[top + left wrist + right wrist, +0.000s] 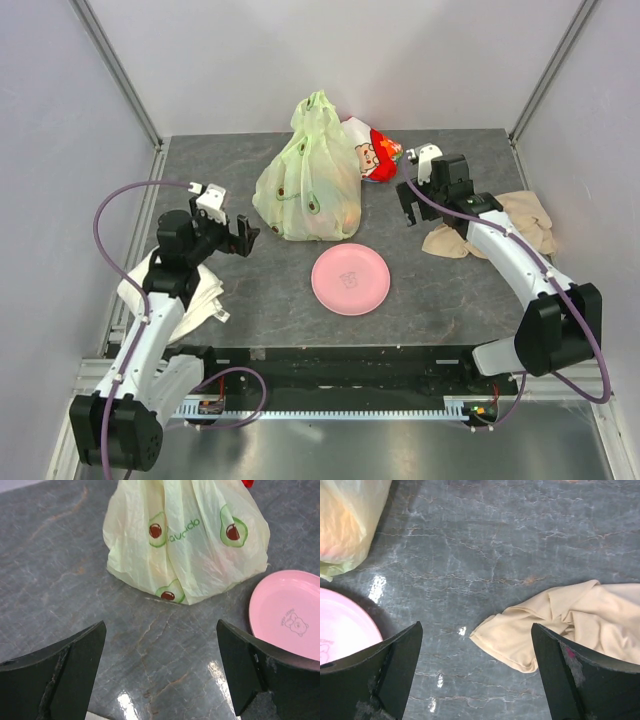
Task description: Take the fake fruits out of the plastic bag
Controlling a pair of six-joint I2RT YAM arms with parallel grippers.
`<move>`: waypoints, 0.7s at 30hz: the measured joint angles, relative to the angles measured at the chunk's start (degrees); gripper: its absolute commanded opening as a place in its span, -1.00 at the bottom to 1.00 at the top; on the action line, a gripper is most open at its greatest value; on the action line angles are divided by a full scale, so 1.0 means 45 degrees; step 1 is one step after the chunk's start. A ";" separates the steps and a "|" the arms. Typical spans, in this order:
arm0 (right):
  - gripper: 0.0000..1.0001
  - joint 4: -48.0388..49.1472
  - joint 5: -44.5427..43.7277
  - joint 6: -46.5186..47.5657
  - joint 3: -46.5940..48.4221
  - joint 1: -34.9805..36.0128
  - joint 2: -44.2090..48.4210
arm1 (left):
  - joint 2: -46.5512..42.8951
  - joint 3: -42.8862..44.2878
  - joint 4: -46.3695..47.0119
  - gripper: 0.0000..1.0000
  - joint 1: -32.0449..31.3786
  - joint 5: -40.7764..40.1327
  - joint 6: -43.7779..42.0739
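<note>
Right, nothing's out yet: the plastic bag (308,175) stands upper ctr of the top view on the desk (250,300). It's a slumped cone w/ its long axis roughly vertical, handle loops gathered at the peak, wide base down. The fake fruits (337,527) are all inside, showing only as orange-ish blurs thru the film; can't tell which is which.

The left end effector (243,236) sits lower left of the bag, near its base but not touching, jaws spread wide and empty. In the left wrist view the bag fills the upper middle, dead ahead between the two fingers, so that arm is lined up on it. The right end effector (408,205) is off to the bag's right, also wide open w/ nothing in it, looking down at bare desk. The bag only clips the upper left corner of its view, w/ a beige cloth (570,620) at lower right.

Judging by that, the left arm is nearer and better aimed. The bag's mouth is up top, so the approach prob. has to rise toward the loops rather than go in at the base. The pink plate (350,279) lies just below the bag, apart from it.
</note>
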State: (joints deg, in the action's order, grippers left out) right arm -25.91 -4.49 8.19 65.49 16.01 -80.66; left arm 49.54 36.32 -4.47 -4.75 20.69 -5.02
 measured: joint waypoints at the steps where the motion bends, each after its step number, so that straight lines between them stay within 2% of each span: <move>1: 0.96 -0.0063 0.0087 -0.0049 0.0000 0.0000 0.0000 | 0.0112 0.0015 -0.0049 0.99 0.0000 0.0087 0.0005; 5: 0.93 -0.0602 0.0991 0.0010 0.0763 0.0000 -0.0316 | 0.0398 0.0165 -0.0185 0.99 0.0000 0.0277 0.0010; 9: 0.86 -0.0908 0.2667 0.0019 0.3507 -0.0005 -0.1617 | 0.1166 0.1161 -0.0500 0.86 -0.0058 0.0491 0.0005; 13: 0.81 -0.0563 0.3721 -0.0719 0.6120 0.0015 -0.2822 | 0.2467 0.3701 -0.1549 0.84 -0.0189 0.0675 0.0005; 16: 0.79 -0.0029 0.4303 -0.1472 0.7315 0.0015 -0.3487 | 0.3288 0.5765 -0.2050 0.90 -0.0364 0.0855 0.0000; 21: 0.74 0.1234 0.5090 -0.3021 0.8480 0.0063 -0.4711 | 0.4138 0.7295 -0.2254 0.90 -0.0661 0.0792 -0.0010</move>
State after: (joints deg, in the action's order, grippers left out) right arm -20.36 18.41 -5.41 103.66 16.29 -101.86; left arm 68.16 69.14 -14.61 -7.73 24.25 -5.06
